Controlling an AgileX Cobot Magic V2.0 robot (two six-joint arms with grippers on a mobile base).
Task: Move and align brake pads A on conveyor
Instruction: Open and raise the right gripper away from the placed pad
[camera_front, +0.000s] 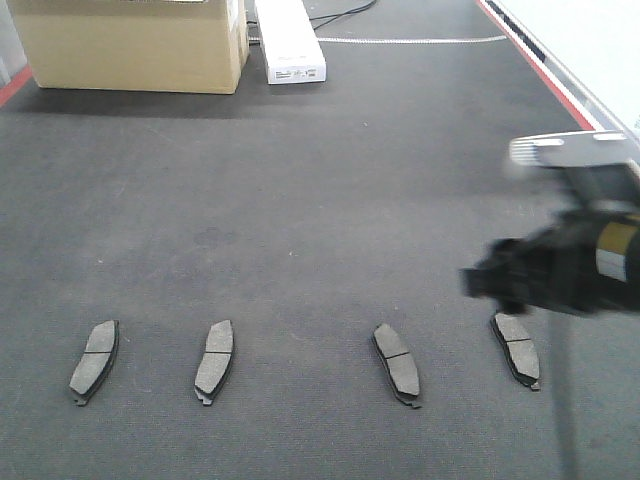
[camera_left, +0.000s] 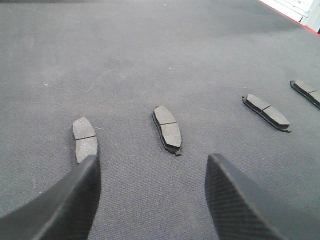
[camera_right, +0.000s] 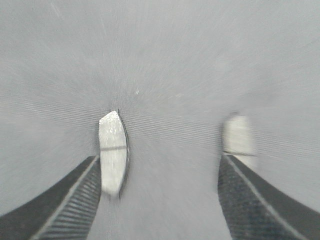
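Note:
Several grey brake pads lie in a row across the near part of the dark conveyor (camera_front: 320, 190): one at far left (camera_front: 94, 362), another (camera_front: 214, 362), a third (camera_front: 397, 364) and the rightmost (camera_front: 516, 349). My right arm (camera_front: 565, 265) hovers blurred above the rightmost pad. In the right wrist view my right gripper (camera_right: 159, 158) is open, with one pad (camera_right: 113, 150) by its left finger and another pad (camera_right: 239, 136) by its right finger. My left gripper (camera_left: 152, 157) is open over bare belt, on the near side of the two left pads (camera_left: 85, 141) (camera_left: 167, 129).
A cardboard box (camera_front: 130, 45) and a white carton (camera_front: 290, 40) stand at the far end of the belt. A red edge stripe (camera_front: 540, 65) runs along the right side, and another shows at far left (camera_front: 12, 88).

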